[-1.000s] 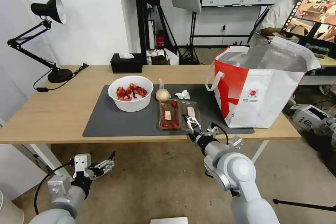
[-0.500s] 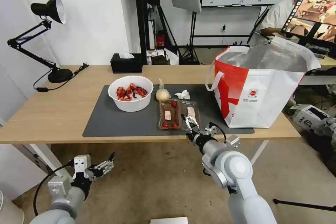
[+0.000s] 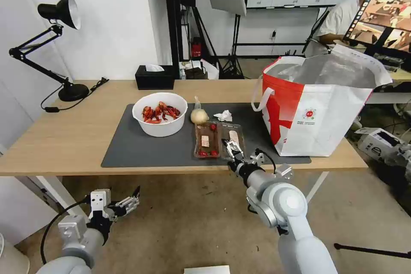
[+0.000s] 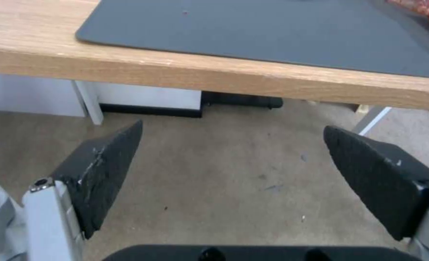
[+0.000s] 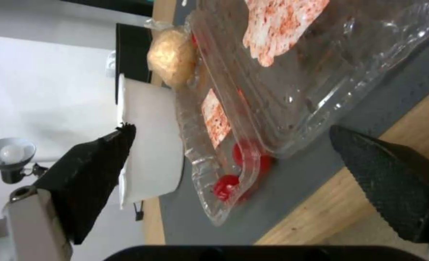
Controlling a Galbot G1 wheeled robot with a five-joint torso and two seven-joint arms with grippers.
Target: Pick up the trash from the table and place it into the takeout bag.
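Note:
On the table (image 3: 64,137) lies a dark grey mat (image 3: 141,145) bearing the trash. A white bowl (image 3: 159,113) holds red crayfish shells. Beside it are a small bag with a beige lump (image 3: 199,115), a crumpled tissue (image 3: 223,115) and an open clear clamshell box (image 3: 218,139). My right gripper (image 3: 233,150) is open at the box's near right corner. In the right wrist view its fingers straddle the clamshell box (image 5: 282,90), with the lump (image 5: 172,56) and bowl (image 5: 149,145) beyond. The takeout bag (image 3: 319,107) stands open on the table's right end. My left gripper (image 3: 128,200) hangs open below the table's front edge.
A black tissue box (image 3: 154,77) and a black desk lamp (image 3: 60,13) stand at the table's back left. In the left wrist view the table edge (image 4: 224,79) and mat (image 4: 272,32) sit above the open left gripper (image 4: 232,127). Tripods and a monitor stand behind.
My right gripper has barely moved at the near edge of the clamshell box. The left arm has hardly moved.

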